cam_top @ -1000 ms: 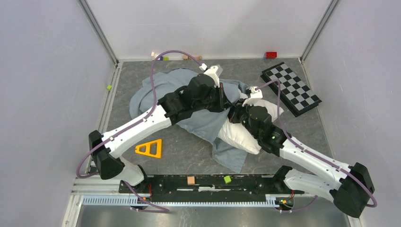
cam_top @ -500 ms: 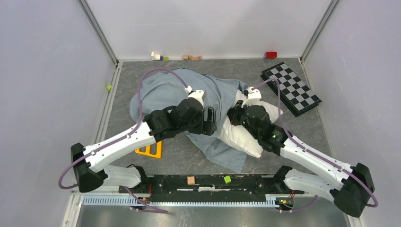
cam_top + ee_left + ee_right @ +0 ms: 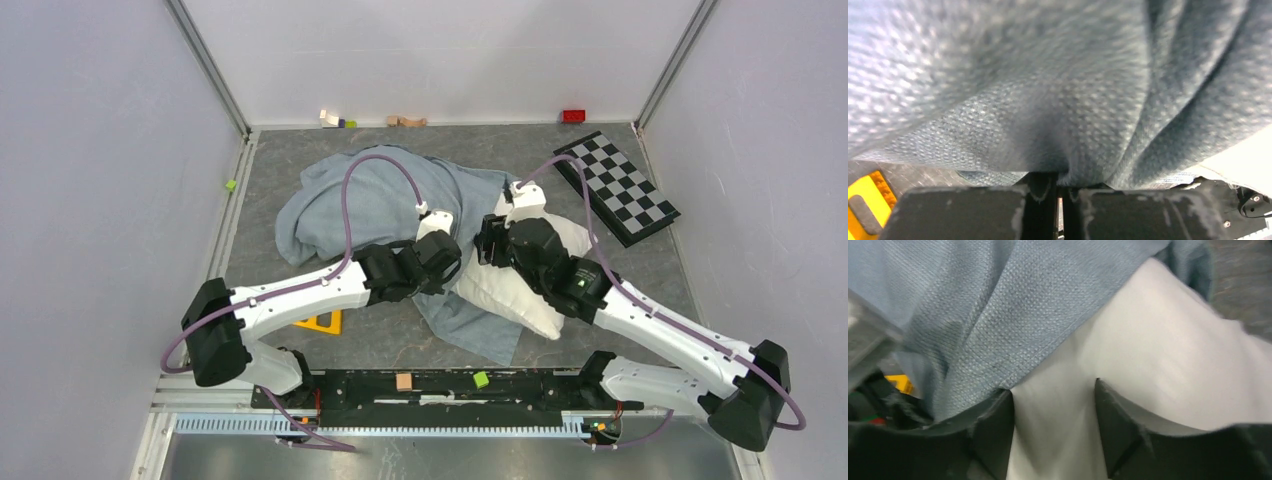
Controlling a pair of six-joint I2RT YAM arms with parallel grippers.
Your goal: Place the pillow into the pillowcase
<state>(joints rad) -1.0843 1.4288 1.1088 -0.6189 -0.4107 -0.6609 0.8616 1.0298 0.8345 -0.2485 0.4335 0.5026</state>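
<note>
1. Left arm (image 3: 300,292): runs low from the lower left of the overhead view up toward the centre. The wrist is bent down onto the cloth, and a purple cable loops high above it.
2. Left gripper (image 3: 1058,175): in its wrist view the two fingers stand almost together, with only a narrow slit between them. Folds of the pillowcase (image 3: 340,200) gather down into that slit, so the cloth is pinched.
3. Right arm (image 3: 650,325): reaches from the lower right corner of the overhead view diagonally to the centre and lies across the pillow (image 3: 510,295).
4. Right gripper (image 3: 1053,390): the fingers are spread apart and holding nothing. White pillow fabric fills the gap between them. The left-hand fingertip (image 3: 1000,405) sits at the hem where blue cloth meets white.
5. Pillowcase: wrinkled blue-grey cloth with a fine weave, visible up close. It is spread over the upper-left centre of the overhead view, and a tail trails down to the lower centre.
6. Pillow: plump, white and smooth, lying at centre right of the overhead view. Its left and upper edges are under the cloth. The rest is bare and sticks out toward the lower right.
7. Both grippers meet at the centre, just beside each other, along the line where the cloth overlaps the pillow.
8. Other things: a checkered board (image 3: 615,187) lies at upper right, well apart from the pillow. An orange triangle (image 3: 318,322) is half hidden under the left arm.
</note>
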